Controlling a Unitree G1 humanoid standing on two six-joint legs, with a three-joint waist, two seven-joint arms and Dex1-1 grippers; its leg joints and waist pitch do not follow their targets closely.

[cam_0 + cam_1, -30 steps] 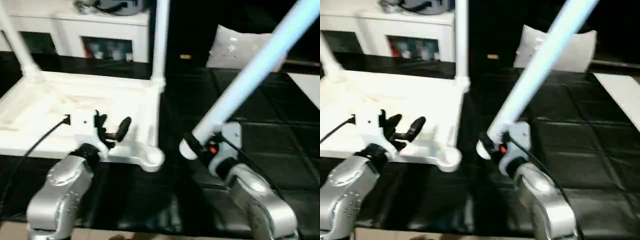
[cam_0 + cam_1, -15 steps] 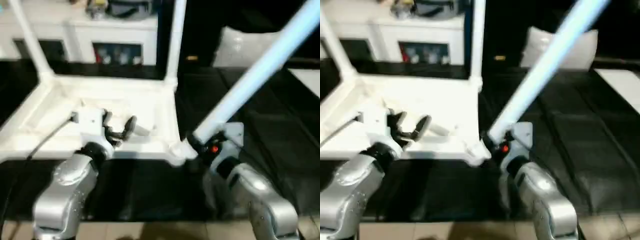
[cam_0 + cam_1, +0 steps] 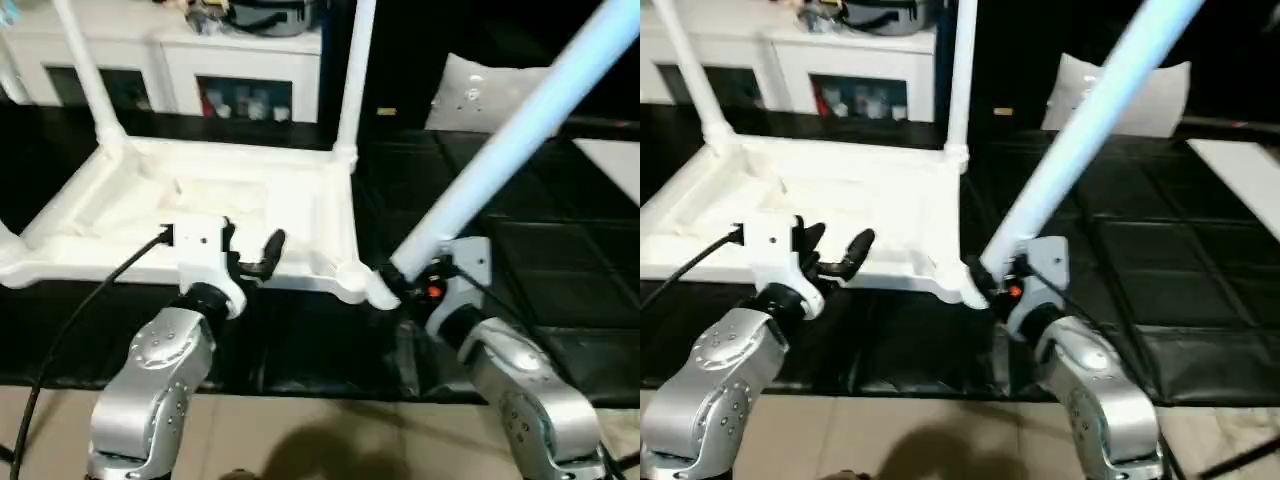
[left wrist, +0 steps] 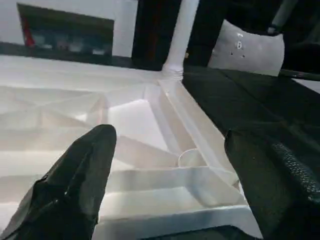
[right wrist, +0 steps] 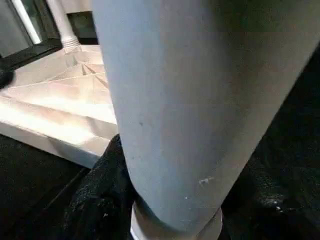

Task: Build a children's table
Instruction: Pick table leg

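The children's table top (image 3: 120, 190) lies underside up on the black surface. Two white legs (image 3: 352, 70) (image 3: 88, 80) stand upright in its far corner sockets. My right gripper (image 3: 412, 288) is shut on a third leg (image 3: 520, 120) near its lower end. That leg slants up to the right, and its lower end meets the top's near right corner (image 3: 362, 283); whether it sits in the socket I cannot tell. My left gripper (image 3: 252, 252) is open over the top's near edge with nothing between its fingers (image 4: 85, 170). The top's ribbed underside shows in the left wrist view.
A white cabinet with glass doors (image 3: 240, 80) stands behind the table top. A pale cushion (image 3: 480, 90) lies at the back right, and a white sheet (image 3: 615, 165) at the right edge. Tiled floor (image 3: 320, 440) runs along the near edge of the black surface.
The view has shifted. The gap between the held leg's lower end and the top's near right corner has closed. My left gripper stays open over the near edge.
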